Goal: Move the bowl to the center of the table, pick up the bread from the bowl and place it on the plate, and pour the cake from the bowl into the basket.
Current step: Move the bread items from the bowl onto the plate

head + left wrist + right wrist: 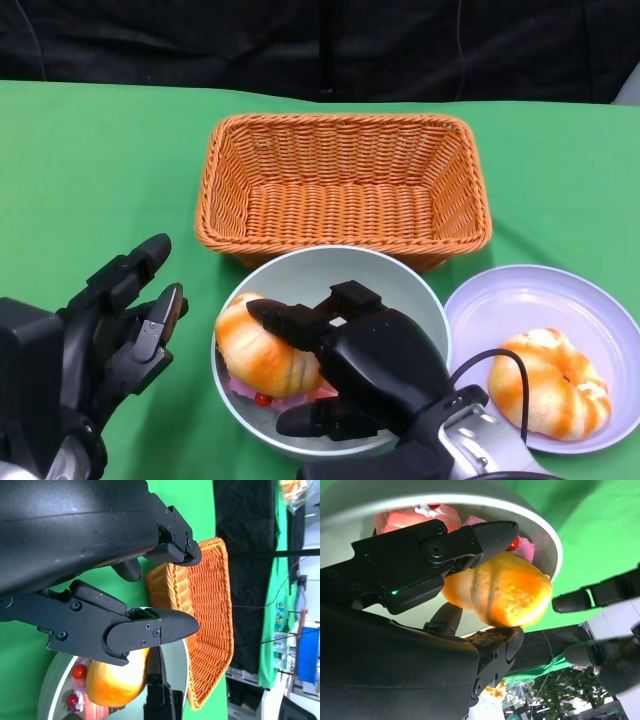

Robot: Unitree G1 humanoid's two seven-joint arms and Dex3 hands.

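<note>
Green table (90,160), right hand (370,370) open around bread (262,352) in bowl (420,300) (basket (343,185) just beyond)

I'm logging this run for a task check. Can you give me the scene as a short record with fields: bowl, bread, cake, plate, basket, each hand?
bowl: pale grey round bowl, just in front of the basket
bread in bowl: orange-striped bread roll, lying on the cake
cake: pink cake with red berries, mostly hidden under the roll
plate: lilac round plate, right of the bowl, carrying a second striped bread roll
basket: orange wicker basket, nothing inside
right hand: in the bowl, fingers around the roll
left hand: left of the bowl, fingers apart, holding nothing
</note>
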